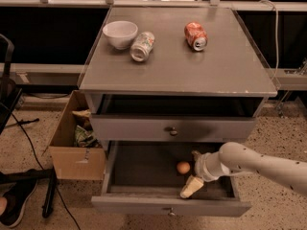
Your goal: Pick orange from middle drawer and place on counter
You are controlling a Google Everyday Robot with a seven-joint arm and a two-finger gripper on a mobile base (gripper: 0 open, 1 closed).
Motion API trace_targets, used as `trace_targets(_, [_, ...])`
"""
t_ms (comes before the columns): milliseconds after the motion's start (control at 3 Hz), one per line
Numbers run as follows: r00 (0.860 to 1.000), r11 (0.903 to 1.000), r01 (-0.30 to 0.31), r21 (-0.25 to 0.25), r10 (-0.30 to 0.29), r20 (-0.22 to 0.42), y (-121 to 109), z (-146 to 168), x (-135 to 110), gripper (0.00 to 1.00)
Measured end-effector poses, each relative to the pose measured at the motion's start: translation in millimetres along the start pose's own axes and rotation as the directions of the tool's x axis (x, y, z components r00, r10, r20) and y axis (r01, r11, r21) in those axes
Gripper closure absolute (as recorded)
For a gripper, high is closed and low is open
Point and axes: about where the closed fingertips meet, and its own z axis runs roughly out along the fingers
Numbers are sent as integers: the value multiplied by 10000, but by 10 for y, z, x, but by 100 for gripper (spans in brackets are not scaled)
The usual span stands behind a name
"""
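Observation:
The orange (183, 167) lies on the dark floor of the open middle drawer (144, 204), right of its centre. My gripper (192, 170) reaches into the drawer from the right on a white arm. It is open, with one pale finger (190, 187) in front of the orange and the other behind it. The orange sits just at the mouth of the gripper, and I cannot tell whether they touch. The grey counter (177, 66) is above.
On the counter stand a white bowl (120, 33), a silver-green can (142, 45) on its side and a crushed orange-red can (195, 36). A shut drawer with a knob (172, 131) is above the open one. A cardboard box (76, 143) stands on the floor at the left.

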Motion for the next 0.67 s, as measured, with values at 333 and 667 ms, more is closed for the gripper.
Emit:
trace_targets(333, [9995,9998,-119,171,114,293,-80,98,29,6])
trace_targets(667, [9985,9994,-231,276,217,512,-154,189,51,21])
